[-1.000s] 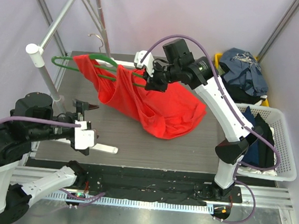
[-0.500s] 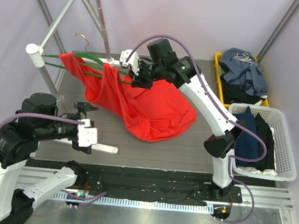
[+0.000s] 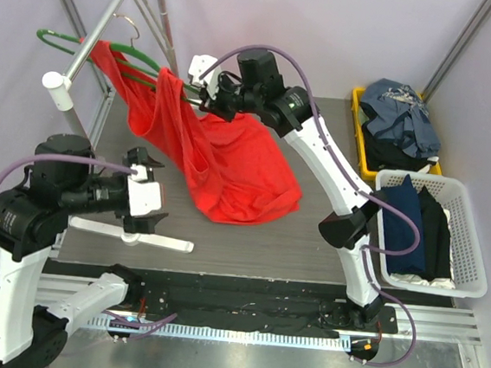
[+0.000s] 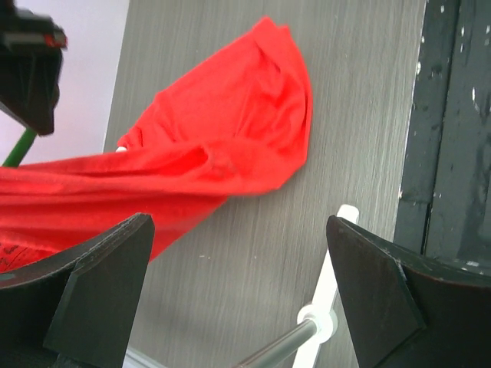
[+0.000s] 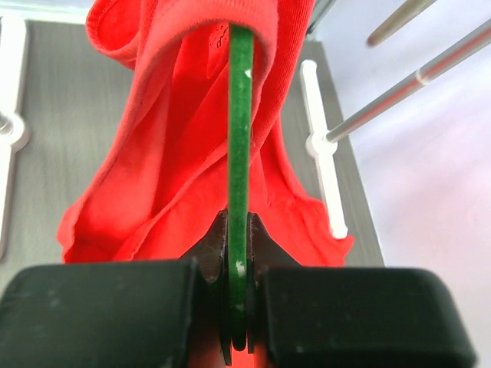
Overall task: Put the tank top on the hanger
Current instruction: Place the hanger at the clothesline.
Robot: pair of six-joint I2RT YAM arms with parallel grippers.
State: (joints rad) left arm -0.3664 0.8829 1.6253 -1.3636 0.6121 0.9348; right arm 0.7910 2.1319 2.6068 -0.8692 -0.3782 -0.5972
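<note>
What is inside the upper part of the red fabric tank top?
The thin green hanger passes into the red fabric tank top, clamped by the right gripper. Its part inside the cloth is hidden.

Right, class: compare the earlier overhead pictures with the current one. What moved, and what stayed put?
The right gripper, shut on the hanger, carried it left and toward the back, up to the rack rail. The tank top went along, its lower part sliding left over the table. The left gripper stayed open and empty; the basket and yellow bin did not move.
</note>
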